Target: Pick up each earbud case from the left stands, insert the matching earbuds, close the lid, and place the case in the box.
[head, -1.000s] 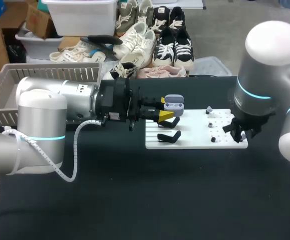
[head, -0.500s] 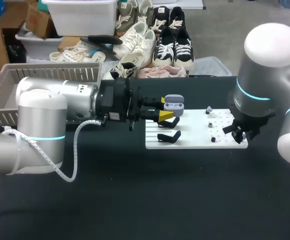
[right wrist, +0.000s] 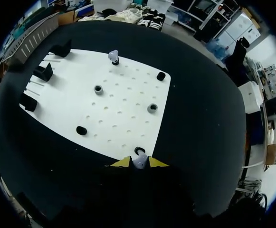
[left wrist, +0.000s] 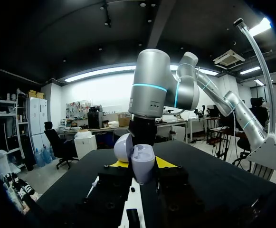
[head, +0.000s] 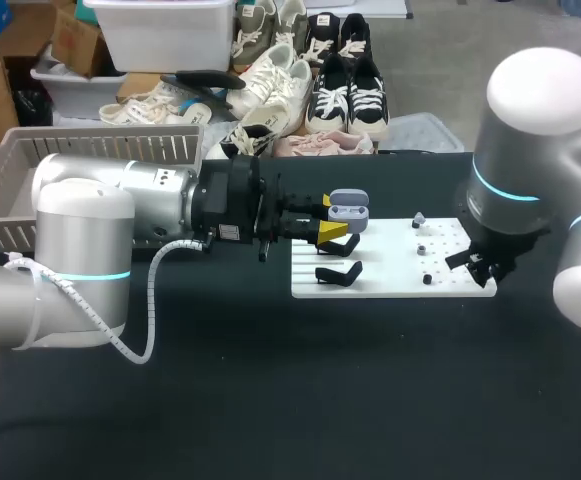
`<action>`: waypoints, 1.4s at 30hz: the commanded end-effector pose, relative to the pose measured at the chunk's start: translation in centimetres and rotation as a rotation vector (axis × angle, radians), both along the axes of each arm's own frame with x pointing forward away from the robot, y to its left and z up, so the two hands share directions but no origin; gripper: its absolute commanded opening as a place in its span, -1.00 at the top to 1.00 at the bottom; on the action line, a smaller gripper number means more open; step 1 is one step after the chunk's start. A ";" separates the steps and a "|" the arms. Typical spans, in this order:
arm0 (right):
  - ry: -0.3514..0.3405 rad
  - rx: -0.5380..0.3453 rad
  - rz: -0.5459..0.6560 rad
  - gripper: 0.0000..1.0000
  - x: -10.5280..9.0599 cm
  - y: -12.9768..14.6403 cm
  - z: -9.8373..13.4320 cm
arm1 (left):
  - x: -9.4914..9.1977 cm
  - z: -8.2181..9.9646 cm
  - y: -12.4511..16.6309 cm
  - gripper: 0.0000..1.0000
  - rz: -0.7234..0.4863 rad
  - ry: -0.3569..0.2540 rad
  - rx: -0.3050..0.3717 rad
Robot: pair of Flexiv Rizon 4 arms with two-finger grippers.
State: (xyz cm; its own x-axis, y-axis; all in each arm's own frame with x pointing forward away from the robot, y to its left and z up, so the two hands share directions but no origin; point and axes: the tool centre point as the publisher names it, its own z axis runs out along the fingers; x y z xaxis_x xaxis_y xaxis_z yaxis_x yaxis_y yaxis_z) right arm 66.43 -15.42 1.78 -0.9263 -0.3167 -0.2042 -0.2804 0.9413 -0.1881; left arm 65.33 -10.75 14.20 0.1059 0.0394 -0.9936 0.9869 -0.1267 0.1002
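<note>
Earbud case (head: 348,211), lid open, clamped in left gripper (left wrist: 143,166) over the white board (head: 395,275); right gripper (right wrist: 138,164) closing on an earbud (right wrist: 139,160) (tiny one). Pick-up step, probably; next up: aligning bud with socket.

One earbud case (head: 348,210), two earbuds (right wrist: 113,55) (right wrist: 139,161), three black stands (right wrist: 61,49) (right wrist: 43,72) (right wrist: 27,101), one white board (right wrist: 123,90) and one basket (head: 100,140) are counted at the desk (head: 270,400).

Glossy lilac plastic case (head: 348,210) — matt white pegboard (head: 390,275) on black cloth (head: 320,390).
</note>
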 end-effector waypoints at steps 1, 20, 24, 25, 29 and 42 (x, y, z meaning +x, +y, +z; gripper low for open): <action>0.005 -0.003 -0.002 1.00 0.1 0.1 -0.2 | -0.1 0.0 0.0 1.00 0.003 -0.001 -0.001; -0.075 -0.022 -0.007 1.00 -1.4 0.7 3.0 | -0.1 0.0 0.0 1.00 0.003 -0.001 -0.001; -0.110 -0.024 -0.001 1.00 -2.3 1.3 4.9 | -0.1 0.0 0.0 1.00 0.003 -0.001 -0.001; -0.118 -0.025 0.003 1.00 -2.4 1.4 5.3 | -0.1 0.0 0.0 1.00 0.003 -0.001 -0.001; -0.143 -0.020 0.044 1.00 -3.2 2.9 8.0 | -0.1 0.0 0.0 1.00 0.003 -0.001 -0.001; -0.072 0.028 0.171 1.00 -4.9 8.9 13.4 | -0.1 0.0 0.0 1.00 0.003 -0.001 -0.001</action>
State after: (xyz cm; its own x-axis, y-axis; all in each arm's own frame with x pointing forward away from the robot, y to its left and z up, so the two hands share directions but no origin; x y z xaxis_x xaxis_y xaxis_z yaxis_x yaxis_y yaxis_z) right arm 61.76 -7.20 13.74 -0.8285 -0.4623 -0.3160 -0.4226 0.8865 -0.1887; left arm 65.33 -10.75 14.21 0.1059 0.0394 -0.9936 0.9869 -0.1268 0.1002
